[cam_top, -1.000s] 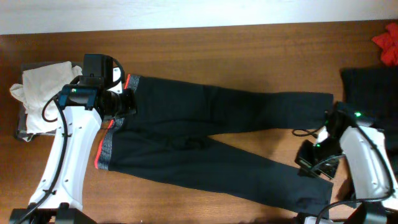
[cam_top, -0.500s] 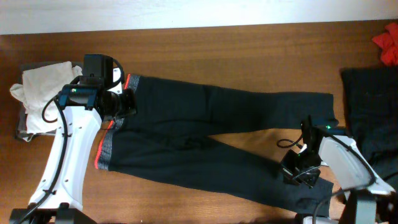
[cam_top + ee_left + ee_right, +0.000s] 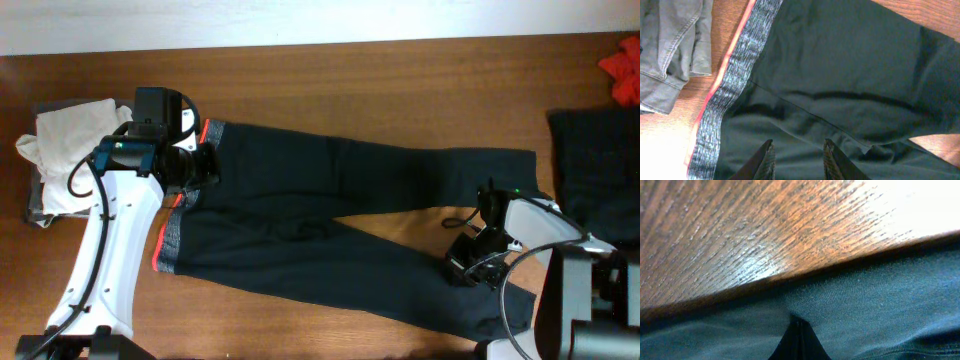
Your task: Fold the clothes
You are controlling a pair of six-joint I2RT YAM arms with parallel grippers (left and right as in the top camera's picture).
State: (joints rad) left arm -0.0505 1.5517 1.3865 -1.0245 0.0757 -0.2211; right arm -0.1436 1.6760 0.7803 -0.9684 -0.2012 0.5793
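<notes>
Lying lengthwise across the bench (image 3: 330, 70), black trousers (image 3: 300, 190) are spread flat, waistband (image 3: 168, 235) leftward, legs pointing right, bare wood seen along the far edge, left fingers (image 3: 765, 162) held spread above the seat, right fingers (image 3: 790, 347) pressed together at the near leg's edge, grip unclear.

A brown wooden table (image 3: 360, 80) meets a pale wall (image 3: 300, 20).

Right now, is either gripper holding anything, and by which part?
Right gripper is shut against the black trousers at the nearer leg's edge, though whether it grips the cloth is unclear; left gripper is open, holding nothing.
</notes>
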